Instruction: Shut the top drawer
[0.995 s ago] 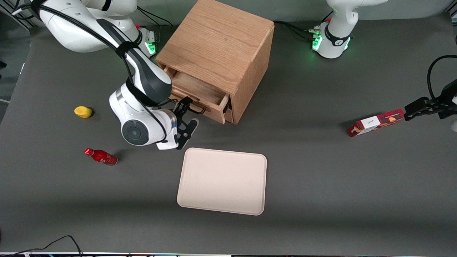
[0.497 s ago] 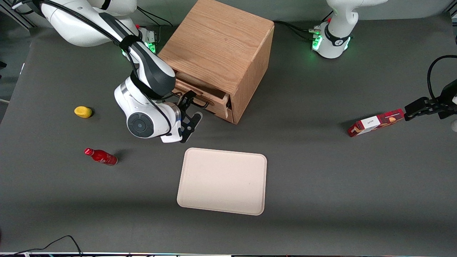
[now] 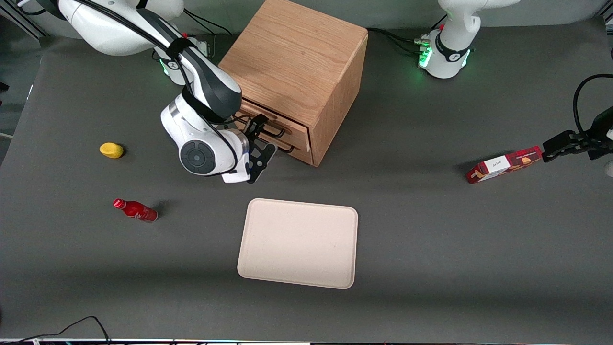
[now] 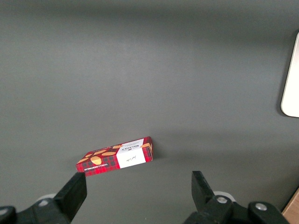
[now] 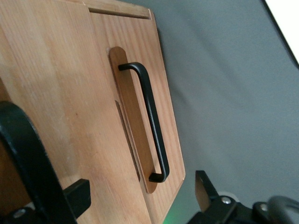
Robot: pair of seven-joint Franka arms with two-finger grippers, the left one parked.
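Observation:
The oak cabinet point(image 3: 292, 52) stands at the table's middle, farther from the front camera than the tray. Its top drawer point(image 3: 293, 130) sits pushed in, its front about level with the cabinet's face. My right gripper point(image 3: 262, 140) is open and empty, right in front of the drawer fronts by the black handles. In the right wrist view the gripper point(image 5: 140, 198) faces the oak front, and a black wire handle point(image 5: 152, 126) shows between its fingers. I cannot tell which drawer that handle belongs to. A thick black bar point(image 5: 25, 158) crosses very close to the camera.
A beige tray point(image 3: 298, 243) lies nearer the front camera than the cabinet. A red bottle point(image 3: 135, 210) and a yellow object point(image 3: 111, 150) lie toward the working arm's end. A red biscuit box point(image 3: 505, 164) lies toward the parked arm's end and shows in the left wrist view point(image 4: 117, 158).
The top drawer has slid from well open to level with the cabinet's face. My gripper has moved with it toward the cabinet, staying open.

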